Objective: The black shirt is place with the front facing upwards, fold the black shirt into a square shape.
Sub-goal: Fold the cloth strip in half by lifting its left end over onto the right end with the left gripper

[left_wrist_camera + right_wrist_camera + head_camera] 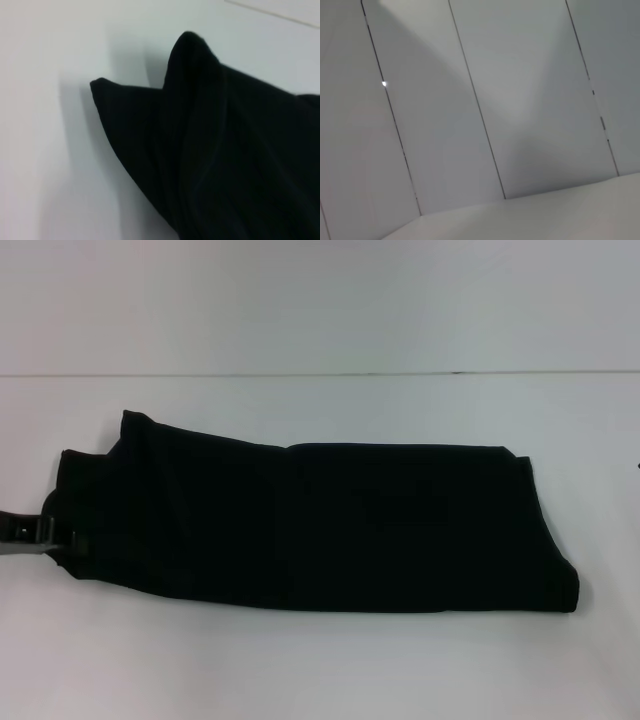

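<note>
Progress: black shirt [320, 525] lies on white bench [320, 670] as long folded strip, not yet square | left gripper [40, 533] at its left end, fingers' state I cannot tell | right arm unseen.

Lab-like: bare white table [320, 670], panelled wall [520, 100]
</note>
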Available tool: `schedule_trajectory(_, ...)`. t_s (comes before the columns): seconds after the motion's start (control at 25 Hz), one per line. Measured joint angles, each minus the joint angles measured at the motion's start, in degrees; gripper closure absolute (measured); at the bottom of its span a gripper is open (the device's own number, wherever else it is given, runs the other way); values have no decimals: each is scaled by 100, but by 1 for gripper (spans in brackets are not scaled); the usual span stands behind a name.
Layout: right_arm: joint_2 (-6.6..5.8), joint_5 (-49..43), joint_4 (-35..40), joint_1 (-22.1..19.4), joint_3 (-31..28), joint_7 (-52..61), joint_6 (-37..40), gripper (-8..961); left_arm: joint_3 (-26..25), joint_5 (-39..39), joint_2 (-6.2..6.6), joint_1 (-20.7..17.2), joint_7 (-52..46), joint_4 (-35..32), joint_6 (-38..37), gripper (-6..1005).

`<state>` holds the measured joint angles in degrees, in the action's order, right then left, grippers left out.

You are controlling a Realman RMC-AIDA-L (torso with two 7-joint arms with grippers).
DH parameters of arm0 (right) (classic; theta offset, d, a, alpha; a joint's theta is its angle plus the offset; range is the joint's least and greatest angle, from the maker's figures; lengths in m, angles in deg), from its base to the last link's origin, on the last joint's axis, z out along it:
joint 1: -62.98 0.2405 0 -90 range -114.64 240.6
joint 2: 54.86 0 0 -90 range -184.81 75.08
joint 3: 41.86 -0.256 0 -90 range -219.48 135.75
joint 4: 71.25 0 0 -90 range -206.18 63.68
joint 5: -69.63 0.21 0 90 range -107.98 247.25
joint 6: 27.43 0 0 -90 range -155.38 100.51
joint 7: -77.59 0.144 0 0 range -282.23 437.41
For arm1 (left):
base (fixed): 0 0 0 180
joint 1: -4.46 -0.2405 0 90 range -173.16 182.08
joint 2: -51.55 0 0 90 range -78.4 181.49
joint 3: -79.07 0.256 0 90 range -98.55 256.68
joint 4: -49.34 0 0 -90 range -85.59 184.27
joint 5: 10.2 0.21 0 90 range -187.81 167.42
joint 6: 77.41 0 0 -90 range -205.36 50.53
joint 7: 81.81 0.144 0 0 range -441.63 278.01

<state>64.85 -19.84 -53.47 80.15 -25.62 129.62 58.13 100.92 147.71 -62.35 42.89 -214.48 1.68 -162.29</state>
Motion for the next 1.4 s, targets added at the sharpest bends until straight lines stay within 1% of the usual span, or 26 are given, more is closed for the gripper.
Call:
schedule_trajectory(0.24,-4,0,38,-32,-178,0,4,203,-73,-252,17,46,55,-211,-288,885)
schedule_trajectory(0.44,-9,0,48,-96,-314,-5,5,203,-122,-271,53,50,64,-332,-310,886)
schedule_trajectory(0.68,-6,0,50,-124,-422,-9,30,204,-332,-292,96,3,191,-401,-311,887)
schedule_trajectory(0.88,-8,0,37,-121,-430,-9,53,204,-328,-263,98,4,255,-378,-266,886)
schedule_trajectory(1.12,-10,-32,22,-10,-384,-9,94,204,-355,-299,82,-73,294,-397,-271,886)
schedule_trajectory(1.4,-11,-43,18,77,-182,-4,46,205,-357,-687,90,-57,364,-420,-441,887)
